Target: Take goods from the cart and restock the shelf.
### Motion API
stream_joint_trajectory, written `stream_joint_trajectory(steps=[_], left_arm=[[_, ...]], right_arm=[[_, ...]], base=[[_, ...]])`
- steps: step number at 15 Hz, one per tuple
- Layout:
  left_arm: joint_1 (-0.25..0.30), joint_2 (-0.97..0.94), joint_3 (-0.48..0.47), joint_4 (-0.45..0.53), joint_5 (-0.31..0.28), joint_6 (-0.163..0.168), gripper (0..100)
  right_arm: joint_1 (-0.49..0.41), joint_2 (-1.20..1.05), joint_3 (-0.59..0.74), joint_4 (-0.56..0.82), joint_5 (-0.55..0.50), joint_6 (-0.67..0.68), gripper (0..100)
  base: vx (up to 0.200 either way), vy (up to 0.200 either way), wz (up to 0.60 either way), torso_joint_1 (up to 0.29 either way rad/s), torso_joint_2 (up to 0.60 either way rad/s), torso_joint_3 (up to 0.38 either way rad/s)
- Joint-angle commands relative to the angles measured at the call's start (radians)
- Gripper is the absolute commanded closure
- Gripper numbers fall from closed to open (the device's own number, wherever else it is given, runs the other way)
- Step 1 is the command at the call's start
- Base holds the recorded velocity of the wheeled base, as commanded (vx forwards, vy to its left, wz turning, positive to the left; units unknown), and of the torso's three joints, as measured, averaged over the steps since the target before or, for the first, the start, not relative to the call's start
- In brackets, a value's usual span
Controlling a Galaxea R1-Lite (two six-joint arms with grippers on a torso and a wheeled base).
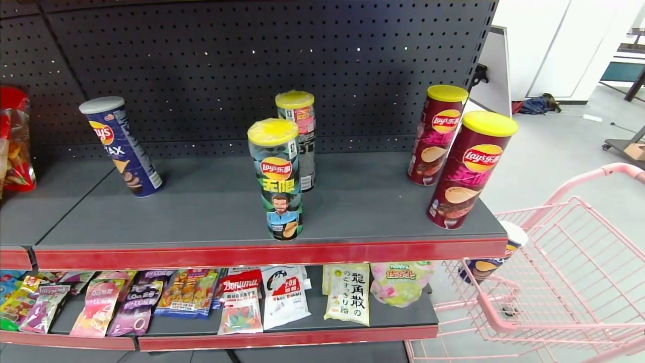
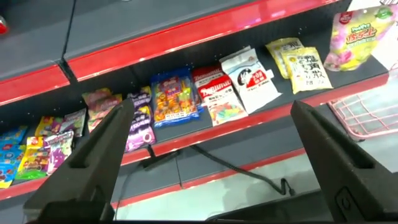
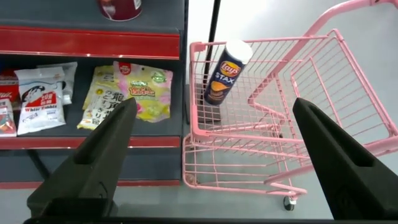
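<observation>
Left gripper (image 2: 211,104) and right gripper (image 3: 214,101) both gaped wide, empty; the right needed a square, mid-body grip on the blue can (image 3: 225,73) leaning in the cart (image 3: 191,87).

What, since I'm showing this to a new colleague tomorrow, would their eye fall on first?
Most likely the tall chip cans standing spaced out on the upper shelf, with two maroon cans at its right end. Next comes the pink cart beside the shelf, with one blue can leaning inside it. Below, colourful snack bags line the lower shelf.
</observation>
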Motion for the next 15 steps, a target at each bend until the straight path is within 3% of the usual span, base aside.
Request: stream_joint_trajectory(steps=[1,6,8,15], left_arm=[[0.000,0.001,0.008,-0.001,0.001,0.002,0],[0.000,-0.011,0.008,-0.001,-0.001,0.008,0],[-0.002,-0.011,0.008,-0.001,-0.001,0.008,0],[-0.002,-0.024,0.008,-0.001,-0.002,0.010,0]], right_arm=[[0.000,0.003,-0.001,0.000,0.000,0.000,0],[0.002,0.006,-0.001,0.000,0.000,-0.002,0],[0.002,0.005,0.001,0.000,0.000,-0.006,0],[0.000,0.002,0.015,0.000,-0.002,-0.020,0]], base=[[0.000,-0.200,0.00,0.002,0.01,0.007],[0.000,-0.200,0.00,0.002,0.00,0.003],[0.000,0.000,0.00,0.000,0.00,0.000],[0.000,0.000,-0.60,0.002,0.00,0.002]])
